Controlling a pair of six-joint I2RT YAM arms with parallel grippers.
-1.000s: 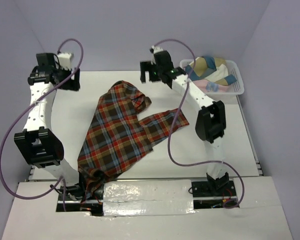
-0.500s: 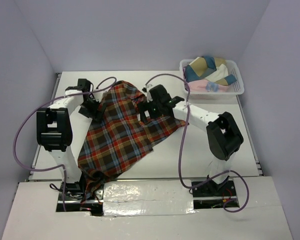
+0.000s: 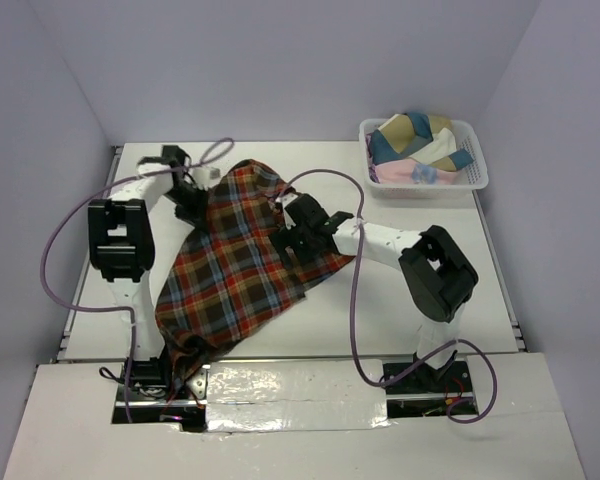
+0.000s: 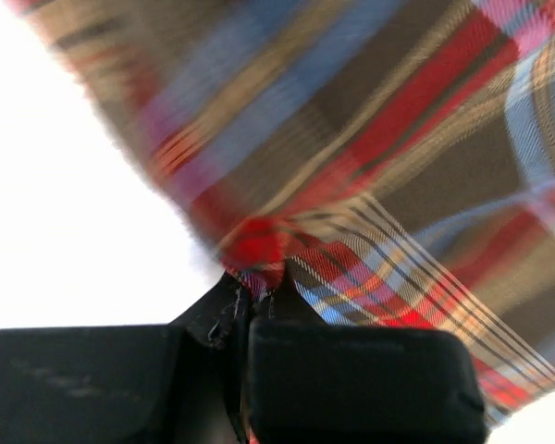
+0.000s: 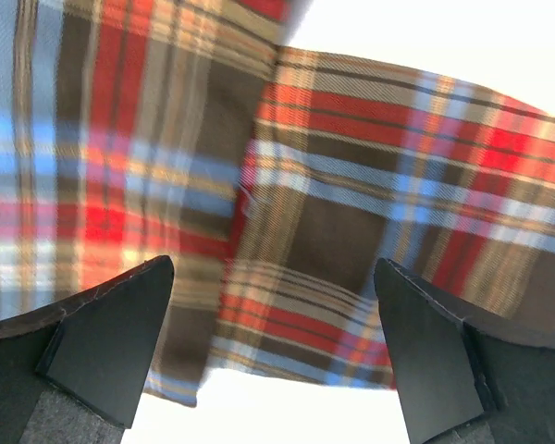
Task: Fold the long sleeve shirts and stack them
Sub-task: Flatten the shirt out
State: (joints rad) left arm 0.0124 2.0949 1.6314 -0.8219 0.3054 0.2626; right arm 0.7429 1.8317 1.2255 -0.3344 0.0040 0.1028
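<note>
You are working on a white table [image 3: 400, 300] boxed in by pale lilac walls [image 3: 280, 70]. A white slotted basket [image 3: 420, 189] is sitting at the far right corner, holding a heap of blue, tan, white and pink cloth [image 3: 416, 140]. The plaid shirt [image 3: 230, 270] is lying spread out left of the basket, running from almost level with it down to the near edge of the table.

From above, the left gripper [image 3: 193, 203] and right gripper [image 3: 292, 240] are showing only as dark shapes on the plaid. The left wrist view is showing you the left gripper pressed together, pinching a fold at the shirt's edge farthest from the basket. The right wrist view is showing the right gripper spread wide over the side nearer the basket. You cannot tell whether its tips are touching the cloth.
</note>
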